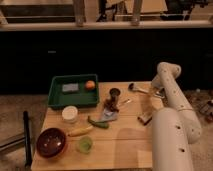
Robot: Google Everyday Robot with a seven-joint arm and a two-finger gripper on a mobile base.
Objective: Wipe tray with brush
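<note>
**Gripper low at the desk's right edge, tray well away at the far left**

Much of the right side is hard to read. The white arm point(172, 135) fills the lower right corner, is cut off by the bottom edge, and covers the desk's point(125, 145) near right corner. It rises to a bend by the far right edge, then drops to the gripper point(157, 94), which sits low over the desk's far right part. The gripper blurs into the arm and the dim background, so we cannot tell whether its jaws, now together, are clamped on anything.

Just left of it lies a slim tool with a dark head, which we take for the brush point(134, 88). We cannot say if the gripper touches its handle.

The tray point(72, 105) rests on the desk's far left corner, well apart from the gripper. Inside it lie a grey block point(70, 88) and an orange fruit point(90, 85).

Between tray and gripper stand a dark cup point(114, 93) and, nearer us, a grey-blue cloth point(110, 116) with a brownish thing on it that we cannot name. A dark block point(145, 118) lies beside the arm.

In front of the tray are a white cup point(70, 114), a green vegetable point(98, 123), a yellow one point(80, 131), a small green cup point(85, 145) and a dark-red bowl point(51, 141). A black post point(27, 137) stands left of the desk.
</note>
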